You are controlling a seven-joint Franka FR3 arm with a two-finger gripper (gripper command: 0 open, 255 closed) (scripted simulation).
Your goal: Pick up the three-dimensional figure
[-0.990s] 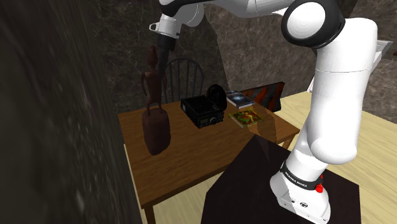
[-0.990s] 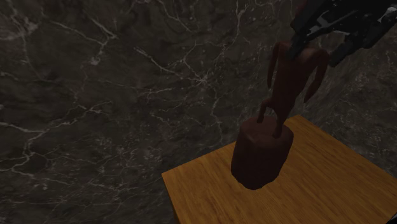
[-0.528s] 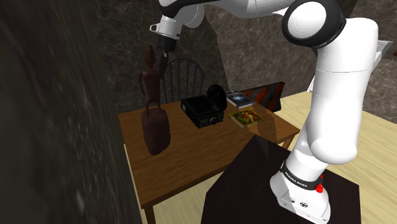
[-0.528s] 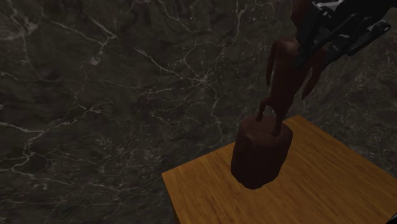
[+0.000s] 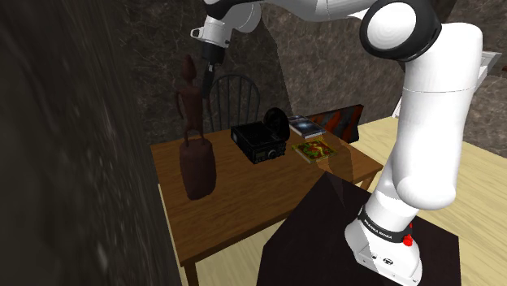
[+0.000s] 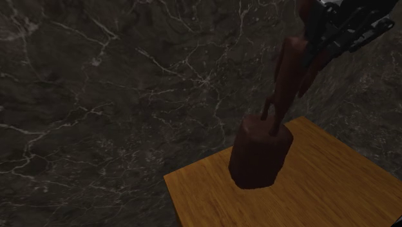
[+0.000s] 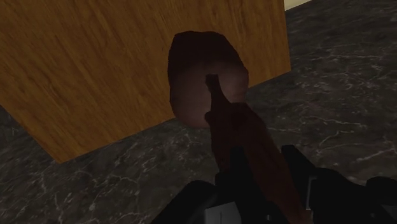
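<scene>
Figure: a dark brown carved person (image 5: 192,110) on a thick round block.
Which way it points: head up, block down. Its long line runs up and down. In the second exterior view the figure (image 6: 258,151) leans a little, with its top toward that view's right.
Where it is: over the table (image 5: 268,191) corner next to the dark stone wall (image 5: 81,122). It is not clear whether the block touches the wood.
Fingers: the black gripper (image 5: 210,77) comes from above. Its two fingers are clamped on the figure's upper body. In the wrist view the figure (image 7: 226,121) runs out between the fingers of the gripper (image 7: 262,168).
Also on the table: a black box (image 5: 258,142) and a flat book with a bright cover (image 5: 315,149), well apart from the figure.
Behind the table: a dark chair (image 5: 236,93).
</scene>
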